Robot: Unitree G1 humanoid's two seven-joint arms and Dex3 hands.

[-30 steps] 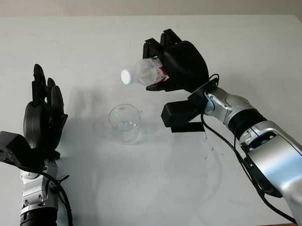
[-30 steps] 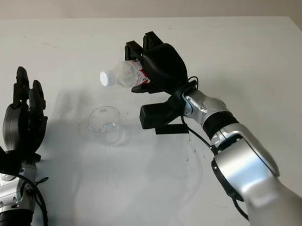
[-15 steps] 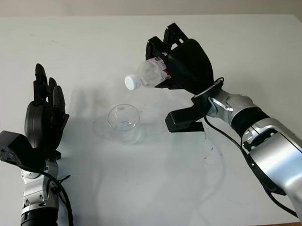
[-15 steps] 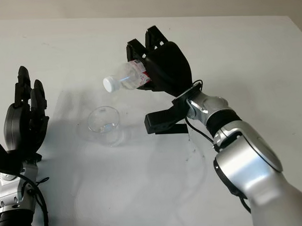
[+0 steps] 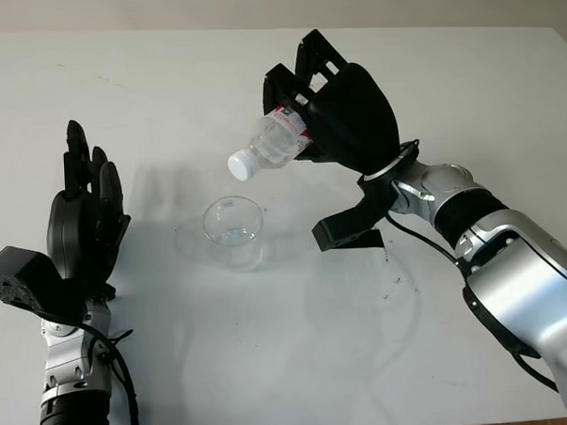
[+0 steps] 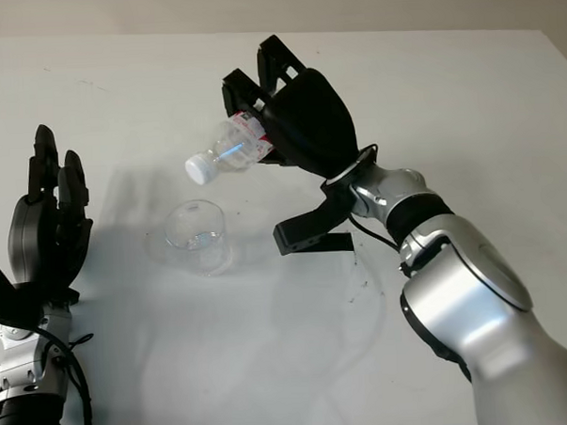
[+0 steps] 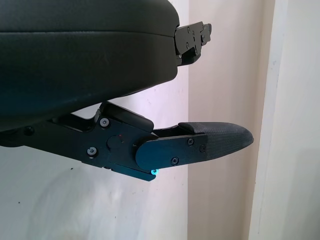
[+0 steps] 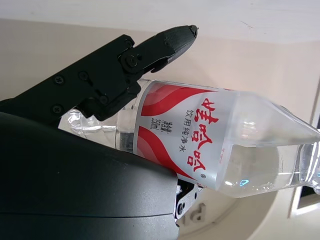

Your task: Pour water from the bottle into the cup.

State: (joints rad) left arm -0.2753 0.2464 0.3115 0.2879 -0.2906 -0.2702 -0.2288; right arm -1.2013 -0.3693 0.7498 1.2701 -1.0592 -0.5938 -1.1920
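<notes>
Bottle (image 5: 274, 142): held in your right hand (image 5: 340, 116), fingers wrapped round the labelled body, raised off the surface (image 5: 270, 345). Over the last second the tilt has steepened. The neck was close to level; it now angles downward, with the white cap (image 5: 241, 165) as the lowest point, out ahead of the fingers on the cup side.

Cup (image 5: 234, 232): clear, upright on the surface, below the cap and a little nearer you than the hand. Cap and cup are apart, not touching.

Meaning for the task: you are into the pouring tilt, and the mouth is roughly lined up over the cup. The cap appears still fitted. No stream is visible between bottle and cup, though clear water against this pale surface would be hard to make out. In the right wrist view the water (image 8: 265, 172) has pooled toward the neck end.

Left hand (image 5: 82, 226): open, holding nothing, raised well off to the far side of the cup from the right hand.
</notes>
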